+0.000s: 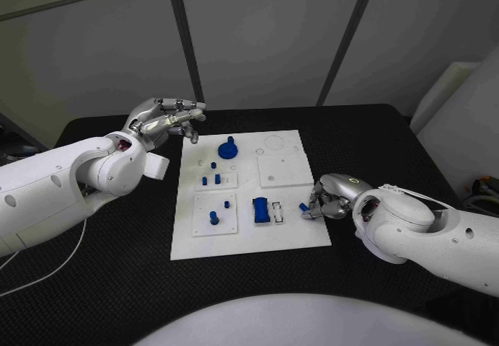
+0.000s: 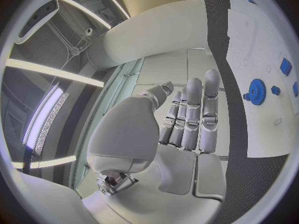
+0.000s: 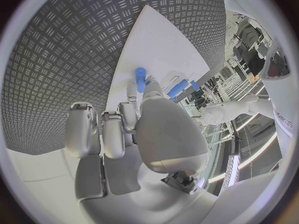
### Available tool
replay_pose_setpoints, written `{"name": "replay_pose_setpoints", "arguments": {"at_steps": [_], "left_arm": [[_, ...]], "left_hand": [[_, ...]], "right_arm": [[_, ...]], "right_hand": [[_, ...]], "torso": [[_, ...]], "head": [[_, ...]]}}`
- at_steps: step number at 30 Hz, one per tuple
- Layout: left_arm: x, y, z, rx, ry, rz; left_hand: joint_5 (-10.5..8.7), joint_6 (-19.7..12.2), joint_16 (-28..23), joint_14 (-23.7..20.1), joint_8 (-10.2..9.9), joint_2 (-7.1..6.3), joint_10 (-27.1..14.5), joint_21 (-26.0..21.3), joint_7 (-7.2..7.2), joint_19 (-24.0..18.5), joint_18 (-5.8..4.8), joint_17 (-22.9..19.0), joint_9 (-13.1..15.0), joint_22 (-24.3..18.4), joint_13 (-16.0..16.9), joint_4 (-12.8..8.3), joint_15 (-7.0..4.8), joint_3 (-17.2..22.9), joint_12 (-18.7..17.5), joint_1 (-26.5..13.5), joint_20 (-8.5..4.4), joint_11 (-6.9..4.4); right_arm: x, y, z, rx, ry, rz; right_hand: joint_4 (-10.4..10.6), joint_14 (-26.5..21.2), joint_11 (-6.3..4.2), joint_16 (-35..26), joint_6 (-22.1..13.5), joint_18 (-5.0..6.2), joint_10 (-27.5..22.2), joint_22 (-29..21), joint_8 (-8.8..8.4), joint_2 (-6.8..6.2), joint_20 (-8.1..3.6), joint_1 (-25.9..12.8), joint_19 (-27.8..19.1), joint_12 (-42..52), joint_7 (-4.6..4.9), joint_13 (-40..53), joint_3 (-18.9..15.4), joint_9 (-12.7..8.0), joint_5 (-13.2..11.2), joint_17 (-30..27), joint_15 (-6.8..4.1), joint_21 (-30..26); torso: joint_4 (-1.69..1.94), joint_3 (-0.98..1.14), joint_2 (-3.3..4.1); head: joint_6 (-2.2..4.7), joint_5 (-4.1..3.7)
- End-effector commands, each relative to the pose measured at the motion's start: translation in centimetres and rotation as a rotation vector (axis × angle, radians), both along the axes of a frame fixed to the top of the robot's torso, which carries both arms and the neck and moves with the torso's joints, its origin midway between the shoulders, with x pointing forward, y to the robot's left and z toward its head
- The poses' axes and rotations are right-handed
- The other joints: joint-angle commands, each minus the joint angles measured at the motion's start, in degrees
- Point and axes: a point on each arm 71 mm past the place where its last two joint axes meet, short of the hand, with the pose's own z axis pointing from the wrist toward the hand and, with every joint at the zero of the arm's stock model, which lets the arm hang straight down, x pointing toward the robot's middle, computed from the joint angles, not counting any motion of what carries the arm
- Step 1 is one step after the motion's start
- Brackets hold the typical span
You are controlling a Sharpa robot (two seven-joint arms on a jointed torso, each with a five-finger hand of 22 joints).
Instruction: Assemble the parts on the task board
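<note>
The white task board (image 1: pixel 249 241) lies in the middle of the black table. On it stand a blue gear (image 1: pixel 228 150), several small blue pegs (image 1: pixel 213 216) and a blue block (image 1: pixel 261 210) beside a pale block (image 1: pixel 277 212). My right hand (image 1: pixel 331 198) is at the board's right edge and pinches a small blue peg (image 1: pixel 305 208) between thumb and fingertip; the right wrist view shows this peg (image 3: pixel 140 79) over the board (image 3: pixel 168 40). My left hand (image 1: pixel 166 119) is raised off the board's far left corner and holds nothing. Its fingers (image 2: pixel 193 119) lie straight side by side, with the gear (image 2: pixel 256 91) beyond them.
Three raised white plates (image 1: pixel 284 171) sit on the board, one at the right, one at the left and one at the lower left. Black table surface surrounds the board on all sides. A white cable (image 1: pixel 47 277) trails over the table at the near left.
</note>
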Motion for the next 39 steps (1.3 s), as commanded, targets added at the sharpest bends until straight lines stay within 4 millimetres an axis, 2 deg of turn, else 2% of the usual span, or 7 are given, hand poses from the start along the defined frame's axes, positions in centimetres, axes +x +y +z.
{"name": "replay_pose_setpoints", "arguments": {"at_steps": [1,9,15,17,20,24,39], "left_arm": [[0.0,0.0,0.2,-0.006,-0.013,-0.005],[0.0,0.0,0.2,-0.005,-0.012,-0.006],[-0.1,0.1,0.2,-0.004,-0.011,-0.004],[-0.1,0.1,0.2,-0.004,-0.011,-0.004],[-0.1,0.2,0.2,-0.003,-0.010,-0.003],[0.0,0.1,0.2,-0.003,-0.010,-0.003],[0.0,0.0,0.2,-0.004,-0.010,-0.003]], "left_hand": [[0.08,-0.4,0.3,-0.3,0.3,0.19,-0.4,-0.1,-0.08,-0.1,0.77,-0.1,0.1,-0.1,-0.1,0.0,0.01,-0.1,0.4,0.0,0.30,0.12],[0.08,-0.4,0.3,-0.3,0.3,0.19,-0.4,-0.1,-0.08,-0.1,0.77,-0.1,0.1,-0.1,-0.1,0.0,0.01,-0.1,0.4,0.0,0.30,0.12],[0.08,-0.4,0.3,-0.3,0.3,0.21,-0.4,-0.1,-0.08,-0.1,0.77,-0.1,0.1,-0.1,-0.1,0.0,0.00,-0.1,0.4,0.1,0.30,0.12],[0.08,-0.4,0.3,-0.3,0.3,0.21,-0.4,-0.1,-0.08,-0.1,0.77,-0.1,0.1,-0.1,-0.1,0.0,0.00,-0.1,0.4,0.1,0.30,0.12],[0.08,-0.4,0.3,-0.3,0.3,0.21,-0.4,-0.1,-0.08,-0.1,0.77,-0.1,0.1,-0.1,-0.1,0.0,0.00,-0.1,0.4,0.1,0.30,0.12],[0.08,-0.4,0.3,-0.3,0.3,0.21,-0.4,-0.1,-0.08,-0.1,0.77,-0.1,0.1,-0.1,-0.1,0.0,0.00,-0.1,0.4,0.1,0.30,0.12],[0.04,-0.5,0.3,-0.3,0.5,0.26,-0.5,-0.1,-0.03,0.0,0.74,-0.1,0.1,-0.1,-0.1,0.2,0.06,-0.2,0.6,-0.3,0.35,0.18]], "right_arm": [[-0.5,0.3,-1.4,-0.119,0.055,0.055],[-0.5,1.1,-1.5,-0.176,0.031,0.100],[-0.5,1.3,-1.3,-0.185,-0.002,0.104],[-0.5,1.3,-1.1,-0.179,-0.017,0.095],[-0.6,1.1,-0.8,-0.148,-0.026,0.072],[-1.1,1.0,0.0,-0.025,-0.028,0.014],[-1.9,2.0,0.9,0.205,0.027,-0.088]], "right_hand": [[-1.4,4.0,-0.39,-0.4,-0.1,-0.47,0.0,0.0,-0.50,1.34,-0.49,3.0,-0.2,-0.5,-0.39,-3.9,1.0,-1.3,-1.7,5.8,-0.59,-0.3],[-3.0,4.0,-0.41,-0.4,-0.1,-0.50,-0.2,0.0,-0.74,1.36,-0.53,5.0,-0.1,-0.7,-0.41,-3.9,2.2,-1.1,-2.3,5.9,-0.61,-0.3],[-3.6,4.1,-0.48,-0.4,0.2,-0.52,-0.1,0.1,-0.94,1.80,-0.57,5.9,-0.1,-0.7,-0.47,-3.7,3.4,-0.9,-1.5,5.9,-0.65,-0.3],[-3.7,4.1,-0.69,-0.3,0.6,-0.53,0.0,0.2,-0.83,2.21,-0.66,6.1,0.0,-0.6,-0.73,-3.5,4.1,-0.8,0.1,6.0,-0.78,-0.2],[-3.6,4.1,-0.97,-0.3,0.9,-0.55,0.2,0.4,-0.90,2.28,-0.89,5.8,0.1,-0.6,-0.99,-3.4,5.2,-0.6,4.0,6.1,-0.99,-0.1],[-3.5,4.3,-1.27,0.3,1.3,-0.72,0.9,1.2,-0.69,2.58,-1.12,5.7,0.5,0.2,-1.42,-2.5,6.7,-0.1,6.5,7.1,-1.27,0.4],[-2.3,4.5,-1.56,0.9,1.8,-0.93,1.8,2.2,-0.40,1.93,-1.42,3.8,1.0,1.2,-1.77,-1.5,8.1,0.6,6.1,7.9,-1.55,1.1]], "torso": [[-0.02,-0.02,0.00],[0.05,0.01,0.00],[-0.15,0.01,-0.04],[-0.13,0.02,0.00],[-0.09,0.05,-0.05],[0.10,-0.03,-0.01],[-0.03,0.00,0.05]], "head": [[-0.05,-0.06],[-0.14,-0.04],[-0.19,0.01],[-0.21,-0.01],[-0.20,-0.04],[-0.01,-0.30],[0.10,0.13]]}}
